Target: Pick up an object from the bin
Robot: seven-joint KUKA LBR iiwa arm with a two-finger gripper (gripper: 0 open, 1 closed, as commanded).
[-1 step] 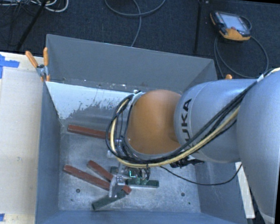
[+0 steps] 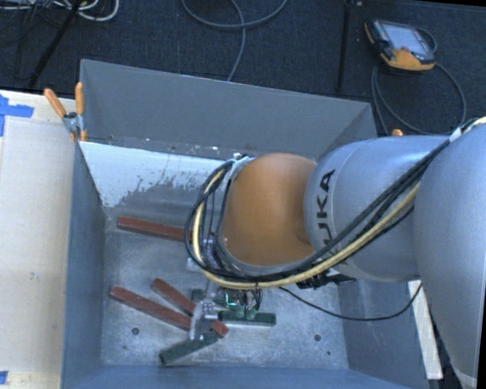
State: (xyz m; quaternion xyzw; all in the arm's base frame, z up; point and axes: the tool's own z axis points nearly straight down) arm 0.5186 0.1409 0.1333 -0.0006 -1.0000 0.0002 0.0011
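**Presently in stock: flat sticks on a bin floor, gripper down among them**

Item 1: gripper [image 2: 207, 317]. Hangs low under the orange-covered wrist [image 2: 263, 209], close above the floor of the bin [image 2: 315, 331], toward the near middle. Cannot tell whether spread or pressed together; masked by wrist and cables [image 2: 201, 228].

Item 2: nearest candidates for the pick.
- One short red-brown stick [image 2: 174, 295], aslant, just left of the gripper.
- One long red-brown stick [image 2: 147, 305], beside the short one and nearly parallel.
- One dark grey stick [image 2: 187, 350], aslant, just on the near side of the gripper.
- One green stick [image 2: 254, 317], lying level, just right of the gripper.

Contact with the gripper: not discernible for any of them.

Item 3: further off. One far red-brown stick [image 2: 151, 228], well apart, near the foot of the back slope.

Handling notes, by judgement only. Probably light, stiff, thin and flat. Likely smooth-sided, so apt to slide on the metal floor or to pivot if pinched near an end. Best taken across the narrow width, near mid-length, with the pinch square to the long edges. Little risk of breakage; more risk of nudging a neighbour at the crowded ends.
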